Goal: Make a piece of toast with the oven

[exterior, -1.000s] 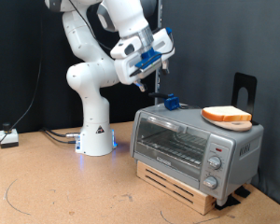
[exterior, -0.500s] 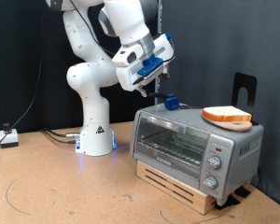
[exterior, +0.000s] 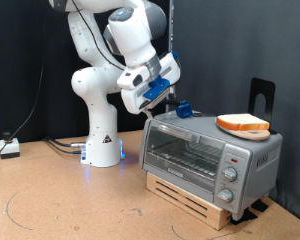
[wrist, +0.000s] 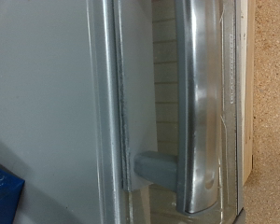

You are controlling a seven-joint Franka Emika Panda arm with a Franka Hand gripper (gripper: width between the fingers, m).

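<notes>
The oven [exterior: 212, 158] sits on a wooden slatted base [exterior: 195, 200] toward the right of the exterior view, on a brown desk [exterior: 60, 200]. Its glass door is shut, with the wire rack dimly visible behind it and two knobs [exterior: 230, 177] stacked down the right panel. The piece of toast [exterior: 243, 123] lies on a round wooden board [exterior: 252, 134] on the oven's roof, at the right end — not inside.

The tool [exterior: 153, 108] hangs in the air just above the oven's upper left corner, tilted down toward it, carried by the white arm [exterior: 95, 80] whose base stands on the desk to the left. The exterior view does not show its fingers clearly and the wrist view does not show them at all, but it is fully open; nothing is seen in its grasp. The wrist view looks closely along the oven's metal door handle [wrist: 196, 103] and the edge of the grey top.

Around it: a small blue object [exterior: 182, 108] stands on the oven's roof just right of the tool — the nearest thing in its way. A black bracket-like stand [exterior: 261, 98] rises behind the toast, and cables [exterior: 50, 145] trail across the desk at far left.
</notes>
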